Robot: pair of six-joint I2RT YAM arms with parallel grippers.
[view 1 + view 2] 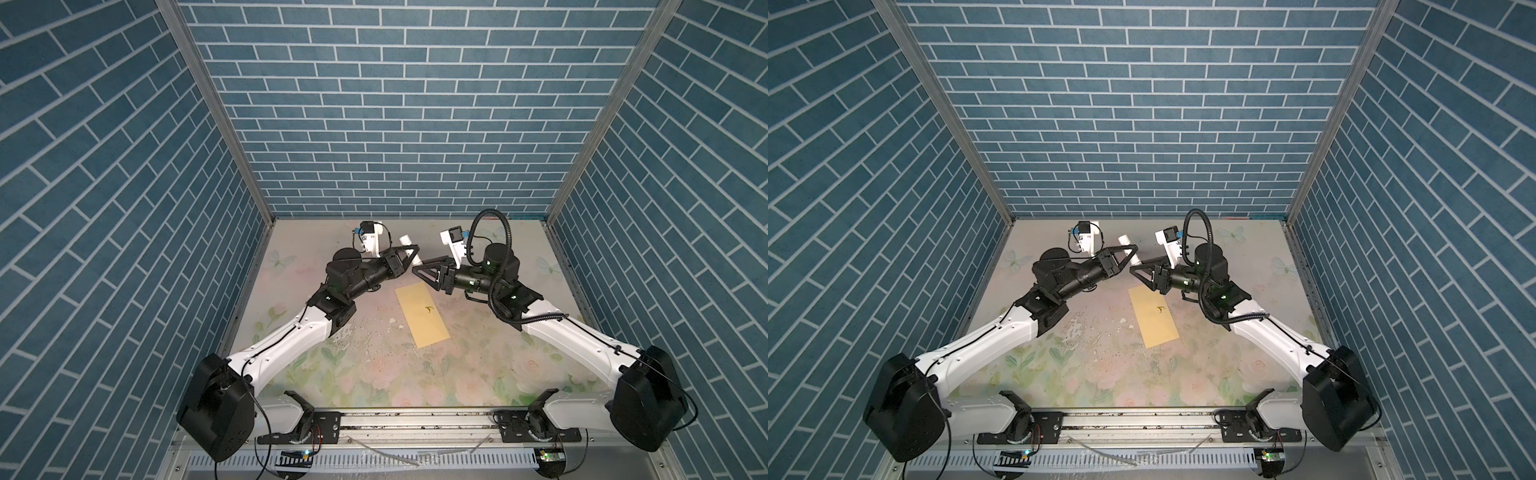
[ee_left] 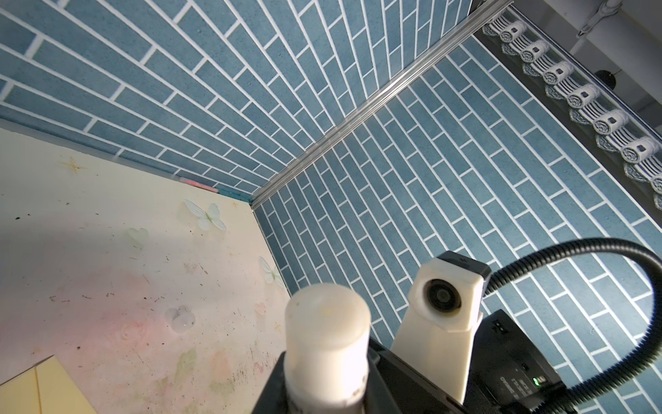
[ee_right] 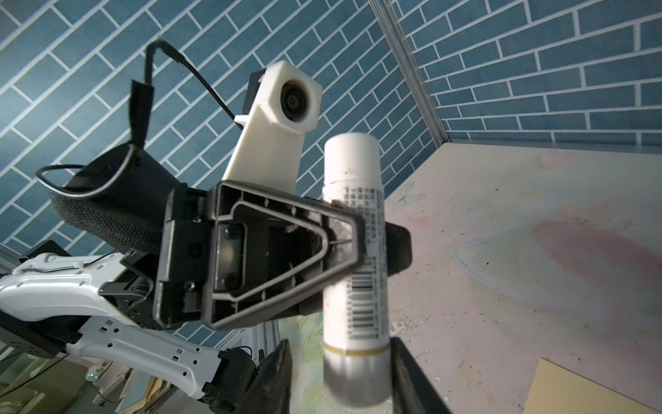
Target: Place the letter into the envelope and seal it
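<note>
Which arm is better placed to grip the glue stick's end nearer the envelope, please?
Right, probably: the left gripper clamps the glue stick mid-body, and the right gripper straddles that end.

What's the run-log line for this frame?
left gripper: shut on glue stick | right gripper: jaws flank its grey end, grip unclear | envelope: flat on table, untouched | letter: not visible

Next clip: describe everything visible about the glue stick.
The glue stick is a white, plastic-looking cylinder with a scuffed printed label, a barcode, a gold band and a greyish end. It is held off the table, clamped around its middle by the left gripper. The fingers of the right gripper flank the greyish end, with a gap showing on one side.
</note>
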